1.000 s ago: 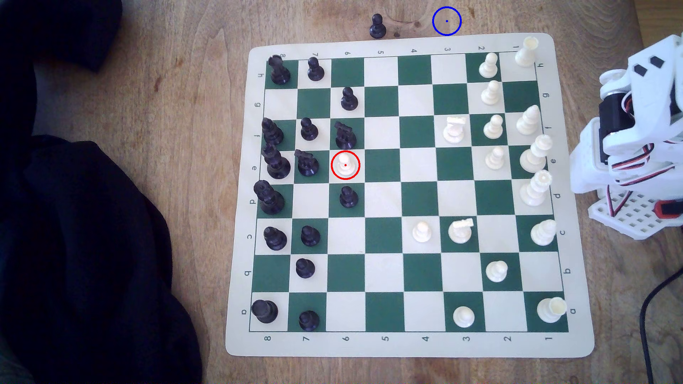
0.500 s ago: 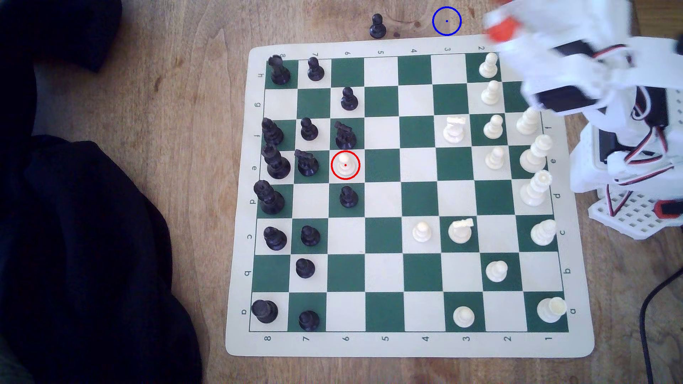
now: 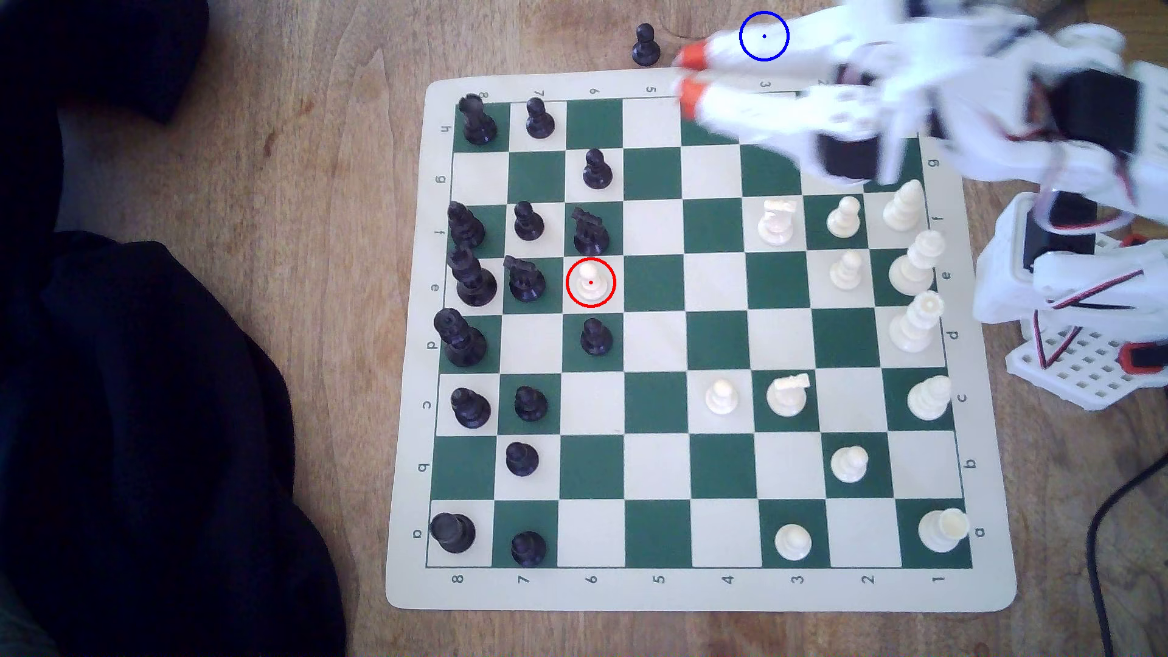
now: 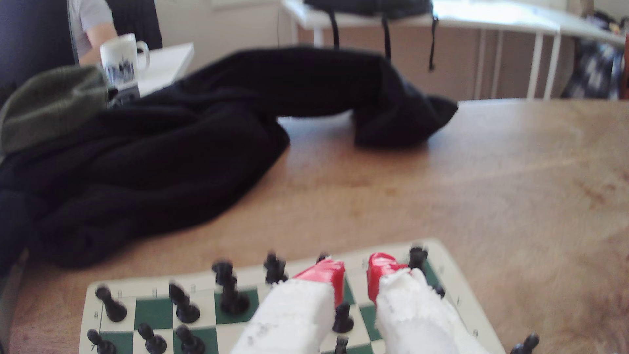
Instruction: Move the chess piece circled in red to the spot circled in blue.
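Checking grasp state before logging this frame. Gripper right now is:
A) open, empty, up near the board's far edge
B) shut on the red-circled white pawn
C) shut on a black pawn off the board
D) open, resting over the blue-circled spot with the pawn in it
A: the gripper shows a gap between its orange tips with nothing in it, near the chessboard edge, while the white pawn stands in its red ring.

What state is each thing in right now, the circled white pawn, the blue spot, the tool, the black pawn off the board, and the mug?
White pawn: upright on its square, untouched.
Blue spot: no piece on it, arm passing over it.
Tool: open, holding nothing, blurred above the board's far edge.
Black pawn: upright on the bare table beside the board.
Mug: upright; contents not visible.
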Controlling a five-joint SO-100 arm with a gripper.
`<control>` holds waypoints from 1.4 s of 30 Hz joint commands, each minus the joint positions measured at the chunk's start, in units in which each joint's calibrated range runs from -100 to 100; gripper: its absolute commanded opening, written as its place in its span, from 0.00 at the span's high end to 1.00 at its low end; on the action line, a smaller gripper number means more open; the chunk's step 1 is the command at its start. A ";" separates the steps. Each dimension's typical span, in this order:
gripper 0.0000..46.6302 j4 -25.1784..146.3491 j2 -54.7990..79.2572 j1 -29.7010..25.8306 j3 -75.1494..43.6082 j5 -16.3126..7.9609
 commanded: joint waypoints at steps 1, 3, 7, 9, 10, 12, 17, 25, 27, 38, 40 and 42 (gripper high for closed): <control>0.93 10.59 9.68 -1.78 -13.99 -1.66; 0.93 18.12 14.69 -2.41 -19.70 -2.44; 0.90 23.61 20.21 -2.49 -25.32 -2.15; 0.89 28.44 24.62 -2.96 -30.67 -2.44; 0.89 30.49 27.08 -3.19 -33.66 -2.69; 0.87 33.27 34.30 -3.51 -40.55 -4.15; 0.82 36.47 43.81 -4.21 -48.80 -6.15; 0.74 37.12 55.10 -3.90 -57.05 -5.62; 0.73 37.12 57.05 -3.82 -58.23 -5.37; 0.73 35.98 66.56 -4.37 -63.22 -4.93; 0.72 35.98 67.41 -4.37 -64.13 -4.98; 0.70 35.73 69.10 -4.68 -65.94 -5.32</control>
